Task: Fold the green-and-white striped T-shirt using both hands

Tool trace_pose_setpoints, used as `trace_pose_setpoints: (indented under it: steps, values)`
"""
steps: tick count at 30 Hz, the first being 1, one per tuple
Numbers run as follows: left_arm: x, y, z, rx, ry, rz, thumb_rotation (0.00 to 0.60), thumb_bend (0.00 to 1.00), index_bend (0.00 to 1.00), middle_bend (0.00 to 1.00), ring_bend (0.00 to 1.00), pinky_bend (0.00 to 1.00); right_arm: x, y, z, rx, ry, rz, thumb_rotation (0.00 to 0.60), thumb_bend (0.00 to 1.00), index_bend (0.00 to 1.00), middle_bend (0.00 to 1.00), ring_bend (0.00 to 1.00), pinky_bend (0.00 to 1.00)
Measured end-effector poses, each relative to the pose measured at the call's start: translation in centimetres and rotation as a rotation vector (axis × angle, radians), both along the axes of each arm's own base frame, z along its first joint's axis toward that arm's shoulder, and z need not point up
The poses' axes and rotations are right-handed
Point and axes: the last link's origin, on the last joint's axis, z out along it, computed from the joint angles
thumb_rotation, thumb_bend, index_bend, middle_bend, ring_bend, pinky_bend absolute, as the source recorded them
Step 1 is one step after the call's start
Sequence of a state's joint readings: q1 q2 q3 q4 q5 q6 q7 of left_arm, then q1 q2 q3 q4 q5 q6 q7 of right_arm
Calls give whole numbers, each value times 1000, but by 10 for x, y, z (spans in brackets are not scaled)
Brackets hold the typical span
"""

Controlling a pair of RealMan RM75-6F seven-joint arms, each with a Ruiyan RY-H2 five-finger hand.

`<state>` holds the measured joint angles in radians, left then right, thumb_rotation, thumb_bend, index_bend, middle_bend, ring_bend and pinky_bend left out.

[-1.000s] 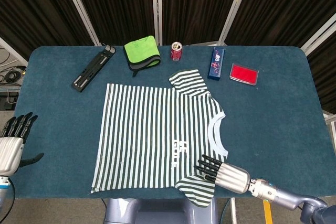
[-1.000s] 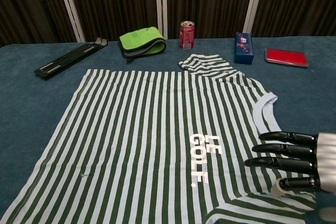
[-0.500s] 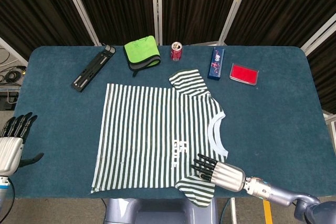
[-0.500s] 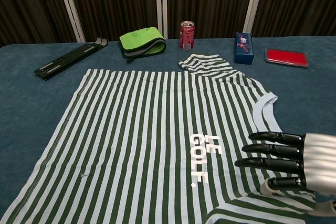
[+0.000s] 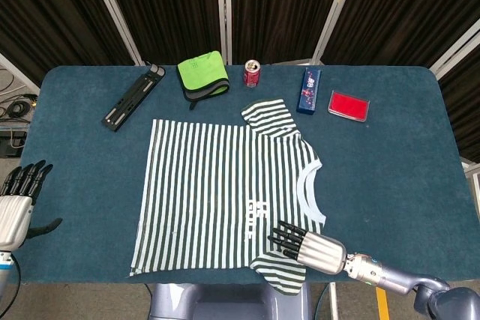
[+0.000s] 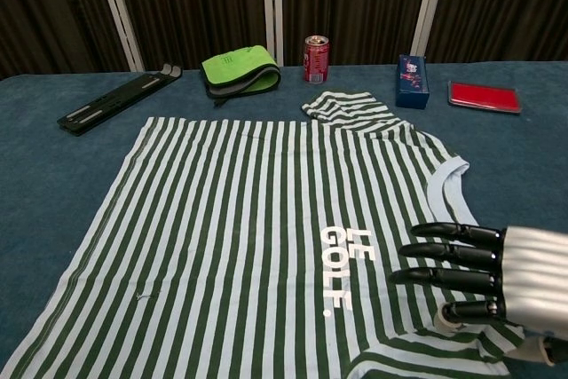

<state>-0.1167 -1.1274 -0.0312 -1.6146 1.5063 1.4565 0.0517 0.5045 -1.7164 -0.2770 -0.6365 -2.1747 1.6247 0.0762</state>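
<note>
The green-and-white striped T-shirt (image 5: 225, 192) (image 6: 257, 228) lies flat on the blue table, neck to the right, with white lettering near the collar. Its far sleeve (image 5: 270, 116) is bunched up by the can. My right hand (image 5: 304, 245) (image 6: 484, 274) hovers open, fingers spread and pointing left, over the near sleeve (image 5: 281, 271) and the shirt's lower chest. In the head view my left hand (image 5: 16, 204) is open off the table's left edge, well clear of the shirt. It holds nothing.
Along the far edge stand a black bar tool (image 5: 133, 97), a folded green cloth (image 5: 202, 74), a red can (image 5: 252, 73), a blue box (image 5: 308, 90) and a red case (image 5: 348, 104). The table's front edge (image 5: 90, 279) runs just below the shirt's near side.
My right hand has slid left, further over the near sleeve and chest of the shirt. The left hand has not moved, and the shirt's near sleeve has bunched up a little by my right thumb.
</note>
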Motion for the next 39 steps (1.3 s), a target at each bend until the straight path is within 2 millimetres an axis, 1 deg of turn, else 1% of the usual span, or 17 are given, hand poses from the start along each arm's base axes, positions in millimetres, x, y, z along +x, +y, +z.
trace_pose_setpoints:
  steps: [4, 9, 14, 21, 23, 25, 27, 29, 34, 35, 39]
  values:
    - [0, 0, 0, -2, 1, 1, 600, 0, 0, 0, 0, 0, 1, -2, 0, -4, -16, -9, 600, 331, 485, 101, 0, 0]
    - [0, 0, -2, -7, 1, 1, 600, 0, 0, 0, 0, 0, 1, -1, 1, 6, -34, -20, 600, 376, 597, 110, 0, 0]
    - [0, 0, -4, -17, -3, -1, 600, 0, 0, 0, 0, 0, 1, 1, 0, 29, -64, -59, 600, 411, 663, 115, 0, 0]
    - [6, 1, -10, -55, -41, -53, 600, 0, 5, 0, 0, 0, 2, 3, -2, 70, -112, -134, 600, 420, 702, 118, 0, 0]
    - [10, 1, -15, -83, -56, -85, 600, 0, 49, 0, 0, 0, 3, 5, -3, 92, -145, -179, 600, 421, 701, 121, 0, 0]
    - [15, 1, -22, -124, -73, -134, 600, 3, 144, 0, 0, 0, 5, 6, -3, 106, -174, -215, 600, 421, 701, 123, 0, 0]
    - [19, 1, -30, -176, -96, -183, 600, 32, 218, 0, 0, 0, 6, 6, -2, 107, -187, -231, 600, 420, 702, 124, 0, 0]
    - [23, 1, -38, -238, -119, -232, 600, 86, 293, 0, 0, 0, 7, 5, -1, 107, -193, -239, 600, 420, 702, 124, 0, 0]
    - [29, -1, -56, -368, -116, -345, 600, 193, 370, 0, 0, 0, 9, 5, 1, 115, -203, -254, 600, 421, 704, 128, 0, 0]
    - [31, -3, -62, -402, -120, -368, 600, 212, 386, 0, 0, 0, 10, 6, 1, 120, -208, -261, 600, 421, 704, 128, 0, 0]
    - [35, -12, -84, -492, -147, -412, 600, 250, 418, 0, 0, 0, 13, 7, 1, 134, -223, -288, 600, 421, 705, 128, 0, 0]
